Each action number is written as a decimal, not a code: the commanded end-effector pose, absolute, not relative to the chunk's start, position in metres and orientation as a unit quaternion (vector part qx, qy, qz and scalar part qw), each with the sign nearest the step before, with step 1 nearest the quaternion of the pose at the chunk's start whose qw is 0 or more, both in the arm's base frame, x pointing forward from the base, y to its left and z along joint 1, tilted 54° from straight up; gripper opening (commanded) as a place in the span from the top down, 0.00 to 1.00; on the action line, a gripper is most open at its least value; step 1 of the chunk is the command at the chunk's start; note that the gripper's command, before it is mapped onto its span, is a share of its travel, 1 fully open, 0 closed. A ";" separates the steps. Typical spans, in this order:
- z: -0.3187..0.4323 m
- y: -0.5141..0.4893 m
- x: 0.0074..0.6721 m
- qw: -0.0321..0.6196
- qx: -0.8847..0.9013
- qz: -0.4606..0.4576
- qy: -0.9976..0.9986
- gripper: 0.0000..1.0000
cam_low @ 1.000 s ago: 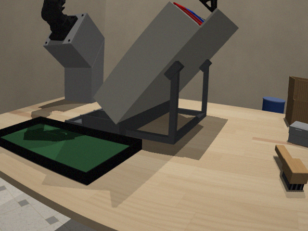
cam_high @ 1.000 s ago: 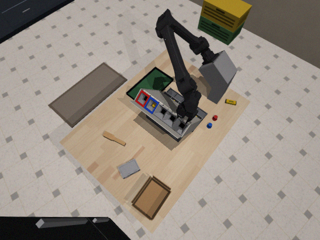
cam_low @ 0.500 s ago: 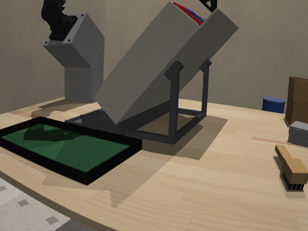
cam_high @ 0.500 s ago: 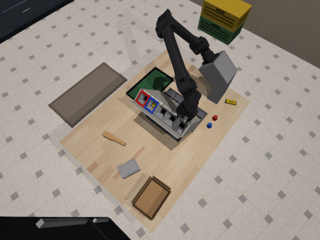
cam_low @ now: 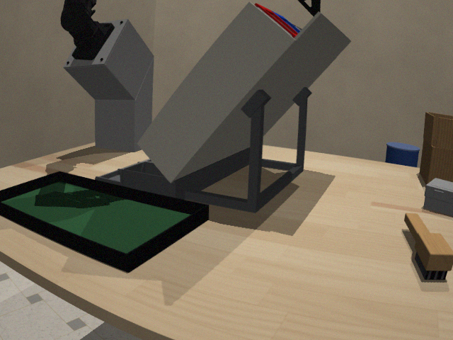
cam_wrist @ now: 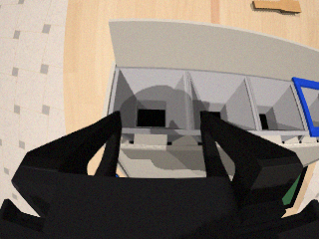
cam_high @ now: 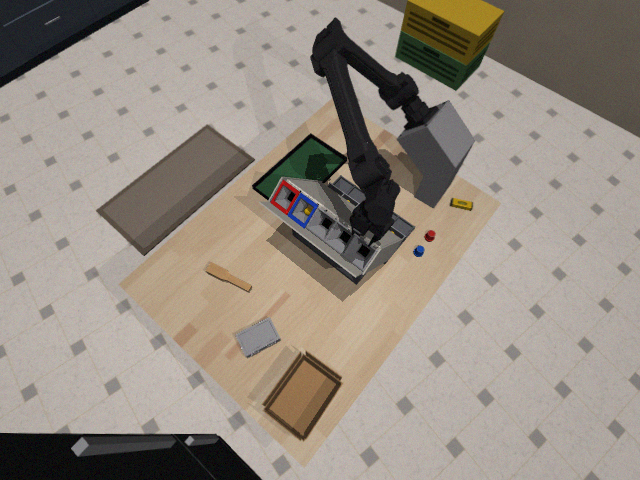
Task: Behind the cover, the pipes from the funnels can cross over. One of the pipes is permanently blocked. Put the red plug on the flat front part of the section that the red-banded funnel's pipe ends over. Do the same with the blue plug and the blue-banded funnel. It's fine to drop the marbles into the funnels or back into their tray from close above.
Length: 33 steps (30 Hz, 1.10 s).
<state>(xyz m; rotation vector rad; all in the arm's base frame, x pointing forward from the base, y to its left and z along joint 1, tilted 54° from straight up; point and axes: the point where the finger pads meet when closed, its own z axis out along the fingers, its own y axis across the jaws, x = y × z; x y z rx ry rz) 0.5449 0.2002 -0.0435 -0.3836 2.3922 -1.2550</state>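
Observation:
The grey funnel rack (cam_high: 330,224) stands tilted on the wooden board. Its red-banded funnel (cam_high: 284,197) is at the left end, with the blue-banded funnel (cam_high: 305,210) beside it. A yellow marble (cam_high: 308,210) sits in the blue-banded one. My gripper (cam_high: 373,238) is open and empty, hovering close above the rightmost plain funnels. In the wrist view my gripper's fingers frame a plain funnel's hole (cam_wrist: 151,118), and the blue band (cam_wrist: 306,107) shows at the right edge. The red plug (cam_high: 429,235) and blue plug (cam_high: 418,251) stand on the board right of the rack. The pipes are hidden under the cover (cam_low: 219,95).
A green tray (cam_high: 301,166) lies behind the rack's left end, with grey sections (cam_high: 351,191) beside it. A brush (cam_high: 228,276), a small grey box (cam_high: 257,337) and a cardboard box (cam_high: 302,395) lie in front. A yellow block (cam_high: 461,203) lies near the arm's base (cam_high: 436,152).

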 end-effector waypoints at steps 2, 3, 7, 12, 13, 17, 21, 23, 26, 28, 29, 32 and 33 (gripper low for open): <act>-0.035 0.225 0.555 0.225 -0.134 -0.441 0.858 0.41; -0.035 0.225 0.555 0.226 -0.134 -0.440 0.859 0.41; -0.035 0.225 0.555 0.232 -0.133 -0.438 0.859 0.41; -0.035 0.225 0.555 0.239 -0.131 -0.434 0.859 0.41; -0.034 0.225 0.555 0.240 -0.131 -0.433 0.859 0.41; -0.034 0.225 0.555 0.246 -0.130 -0.431 0.859 0.41; -0.034 0.226 0.555 0.246 -0.130 -0.431 0.859 0.41; -0.034 0.227 0.555 0.245 -0.130 -0.431 0.859 0.41; -0.034 0.228 0.555 0.245 -0.130 -0.431 0.859 0.41; -0.033 0.229 0.555 0.245 -0.130 -0.431 0.859 0.41; -0.033 0.230 0.555 0.245 -0.130 -0.431 0.859 0.41; -0.033 0.231 0.555 0.245 -0.130 -0.431 0.859 0.41; -0.033 0.232 0.554 0.245 -0.130 -0.431 0.859 0.41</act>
